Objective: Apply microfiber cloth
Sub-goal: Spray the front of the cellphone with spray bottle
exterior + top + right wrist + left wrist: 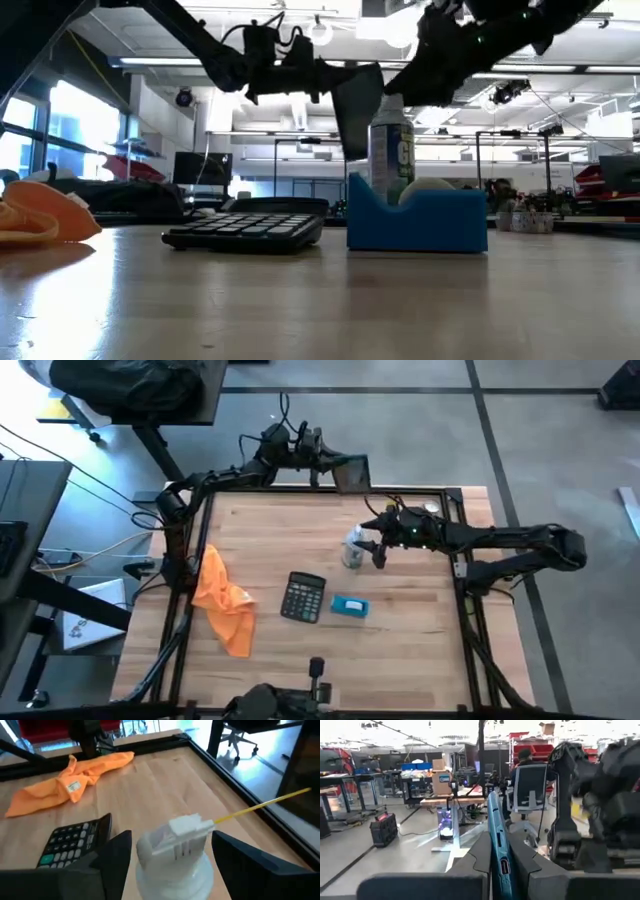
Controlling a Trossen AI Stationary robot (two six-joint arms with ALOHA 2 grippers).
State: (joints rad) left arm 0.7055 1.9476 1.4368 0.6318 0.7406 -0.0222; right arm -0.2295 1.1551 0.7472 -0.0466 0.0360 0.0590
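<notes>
**Wood table, open workshop behind**

The cloth (222, 600) lies crumpled near the left edge of the pale wood table (400, 650), well apart from both grippers. Beside it sit a calculator (303, 597) and a blue tape dispenser.

The left gripper (335, 468) is raised over the far edge, its fingers closed on a teal tablet (497, 845) held edge-on. The right gripper (368, 547) straddles a spray can (175, 852), fingers on either side; whether they touch it is unclear.

Beyond the table: grey floor, benches, an office chair (530, 787), red shelving, ceiling strip lights.
</notes>
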